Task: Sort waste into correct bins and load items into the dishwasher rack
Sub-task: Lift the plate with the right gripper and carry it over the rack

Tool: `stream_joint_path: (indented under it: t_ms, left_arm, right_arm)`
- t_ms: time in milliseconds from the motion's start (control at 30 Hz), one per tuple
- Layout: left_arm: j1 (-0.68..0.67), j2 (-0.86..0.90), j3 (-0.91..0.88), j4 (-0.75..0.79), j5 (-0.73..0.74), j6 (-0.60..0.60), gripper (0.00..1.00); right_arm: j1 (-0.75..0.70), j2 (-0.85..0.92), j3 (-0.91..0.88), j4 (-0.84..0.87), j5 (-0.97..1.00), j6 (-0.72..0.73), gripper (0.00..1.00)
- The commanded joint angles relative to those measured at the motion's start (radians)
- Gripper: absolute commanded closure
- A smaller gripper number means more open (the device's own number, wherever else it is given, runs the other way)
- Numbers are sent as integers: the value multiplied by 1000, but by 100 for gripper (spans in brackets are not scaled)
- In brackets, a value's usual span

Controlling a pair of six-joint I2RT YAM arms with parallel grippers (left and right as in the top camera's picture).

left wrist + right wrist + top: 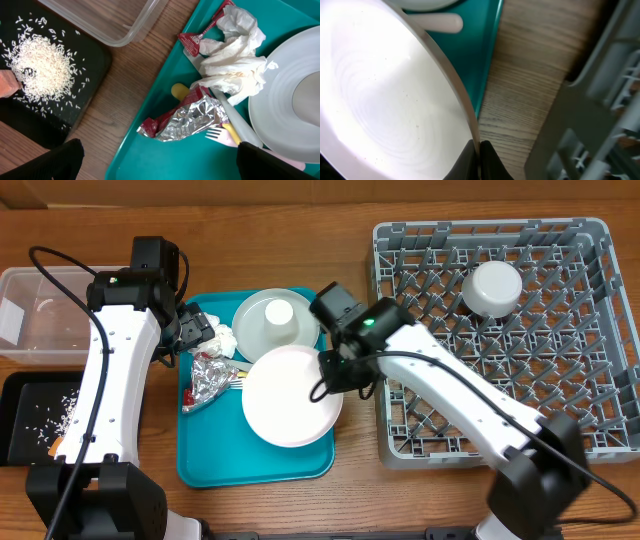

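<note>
Jaws on the right gripper (479, 150) are pinched shut on the rim of the pinkish white plate (290, 395), which sits over the right side of the teal tray (215, 450), close to the rack (606, 330); I cannot tell whether it is lifted. On the left gripper (160, 162) they stand wide apart, holding nothing, above the foil (190, 117), the crumpled napkins (235, 60) and a red wrapper (200, 42). I can see a fork (219, 134), a yellow spoon (180, 90) and a knife (242, 127) tucked by the foil. Rice (40, 65) is piled in the black tray (95, 60), with the clear tub (125, 27) just beside it. One white bowl (492, 287) is in the rack, and the small cup (278, 313) rests on the grey-green plate (252, 335)
</note>
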State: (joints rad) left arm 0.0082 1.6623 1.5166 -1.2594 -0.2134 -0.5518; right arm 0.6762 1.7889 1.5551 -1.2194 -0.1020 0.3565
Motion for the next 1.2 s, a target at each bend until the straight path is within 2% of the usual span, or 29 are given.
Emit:
stream_joint_path:
  t_ms: [0,367,633,867,1000,1167]
  left_arm:
    - [-2,-13,24,1,1,-21,0]
    - [-2,-13,24,1,1,-21,0]
    - [-2,-13,24,1,1,-21,0]
    - [-2,-13,24,1,1,-21,0]
    - [-2,-13,24,1,1,-21,0]
    - [-2,-13,24,1,1,-21,0]
  right_arm:
    - [-46,-114,31,-10,60,-18,96]
    - [-343,-272,31,-88,303,-14,96]
    - [-547,-274,30,88,470,-16,96]
    - [-576,-268,22,289,731,-29,96]
    - [-576,-238,22,322,797,-96,96]
    - [-576,-171,22,336,828,-96,96]
